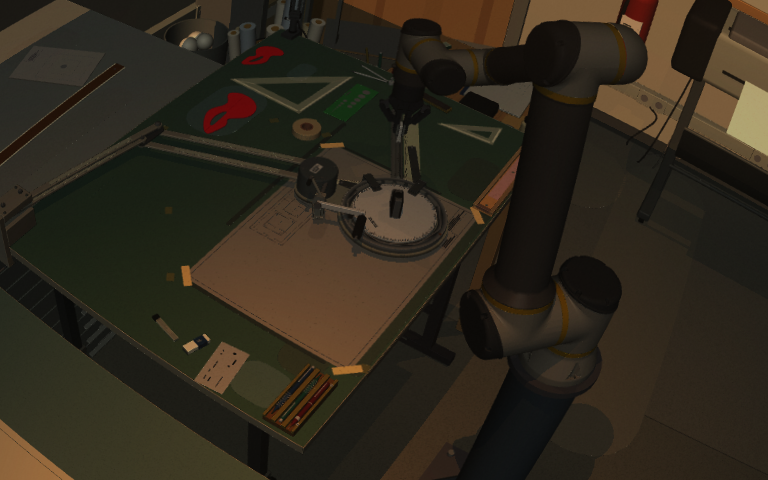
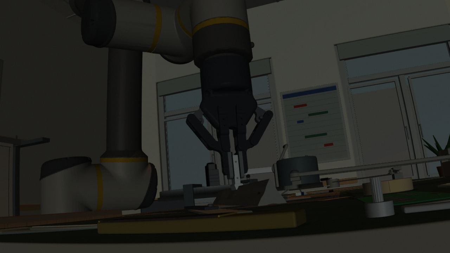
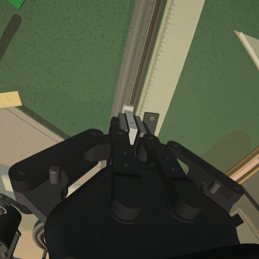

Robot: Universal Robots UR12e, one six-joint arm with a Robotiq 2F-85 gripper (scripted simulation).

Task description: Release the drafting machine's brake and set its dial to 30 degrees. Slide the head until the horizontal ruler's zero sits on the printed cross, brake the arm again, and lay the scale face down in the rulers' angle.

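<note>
My gripper [image 1: 401,133] [image 2: 233,171] [image 3: 131,122] hangs low over the far right part of the green board, just behind the drafting machine's head. The scale [image 3: 141,61] [image 2: 244,195] is gripped by the white tab [image 3: 130,121] on its back, and its long grey body stretches away from me along the cream vertical ruler [image 3: 169,56] [image 1: 412,141]. In the second side camera the scale sits tilted just above the board. The round dial [image 1: 396,218] carries a dark knob [image 1: 396,202]. The brake drum [image 1: 317,174] stands to its left, at the end of the long arm [image 1: 221,153].
The drawing sheet [image 1: 317,271] lies taped under the head. Two set squares [image 1: 291,90] [image 1: 473,133], a tape roll [image 1: 307,129], a green template [image 1: 351,102] and red curves [image 1: 229,112] lie on the far board. A pen tray [image 1: 300,399] sits at the near edge.
</note>
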